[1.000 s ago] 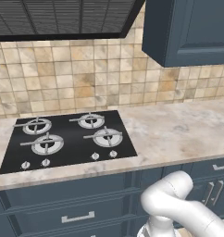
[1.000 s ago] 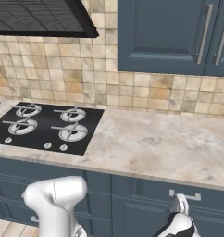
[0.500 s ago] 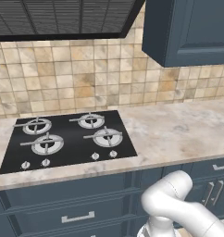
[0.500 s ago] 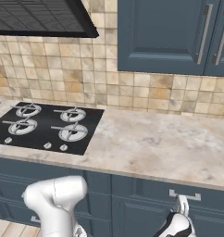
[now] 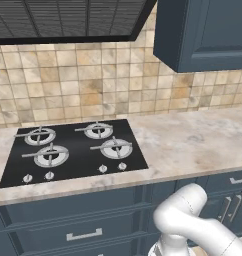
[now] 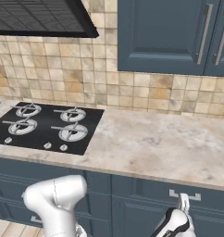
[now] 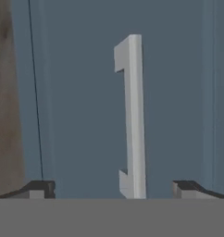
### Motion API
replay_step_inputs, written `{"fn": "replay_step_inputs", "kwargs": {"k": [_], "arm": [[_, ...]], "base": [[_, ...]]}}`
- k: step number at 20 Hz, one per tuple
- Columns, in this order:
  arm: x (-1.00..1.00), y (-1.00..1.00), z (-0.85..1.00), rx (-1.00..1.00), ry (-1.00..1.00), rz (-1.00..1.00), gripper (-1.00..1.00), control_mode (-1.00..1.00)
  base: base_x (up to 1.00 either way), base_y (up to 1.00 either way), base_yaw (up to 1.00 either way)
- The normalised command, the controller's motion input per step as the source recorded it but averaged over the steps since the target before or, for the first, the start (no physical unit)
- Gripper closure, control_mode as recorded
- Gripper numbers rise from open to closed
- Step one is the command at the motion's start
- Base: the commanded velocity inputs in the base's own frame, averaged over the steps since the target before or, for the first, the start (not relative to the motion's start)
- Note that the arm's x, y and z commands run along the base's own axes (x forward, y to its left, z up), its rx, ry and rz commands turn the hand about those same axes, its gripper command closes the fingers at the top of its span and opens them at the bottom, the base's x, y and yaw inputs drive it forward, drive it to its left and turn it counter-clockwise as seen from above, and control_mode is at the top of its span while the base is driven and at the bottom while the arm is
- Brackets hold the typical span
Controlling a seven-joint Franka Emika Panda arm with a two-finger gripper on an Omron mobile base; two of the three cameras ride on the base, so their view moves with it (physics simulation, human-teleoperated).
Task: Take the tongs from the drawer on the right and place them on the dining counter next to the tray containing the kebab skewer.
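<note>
Where the beige marbled stone table runs under the tan tiled wall, a flat black glass hob with four round burners is set into it. Below the stone edge sits the drawer, a smooth navy front, shut, so the tongs are hidden. Its pale grey bar handle, square-edged with two short feet, stands between the fingers, which are spread wide and hold nothing, with the gripper just before it.

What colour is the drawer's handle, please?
Silver-grey, on the navy-blue drawer; the handle shows best in the hand view.
</note>
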Motion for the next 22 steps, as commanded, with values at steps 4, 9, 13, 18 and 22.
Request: {"fn": "replay_step_inputs", "kwargs": {"k": [4, 9, 13, 18, 22], "arm": [[0.20, -0.08, -0.25, 0.00, 0.00, -0.05, -1.00, -1.00], [0.17, -0.06, -0.23, 0.00, 0.00, -0.04, -1.00, -1.00], [0.18, -0.08, -0.21, 0.00, 0.00, -0.03, -1.00, -1.00], [0.15, -0.09, -0.19, 0.00, 0.00, -0.03, -1.00, -1.00], [0.15, -0.09, -0.17, 0.00, 0.00, -0.02, -1.00, -1.00]], "base": [[0.00, 0.00, 0.00], [0.00, 0.00, 0.00], [0.00, 0.00, 0.00], [0.00, 0.00, 0.00], [0.00, 0.00, 0.00]]}}
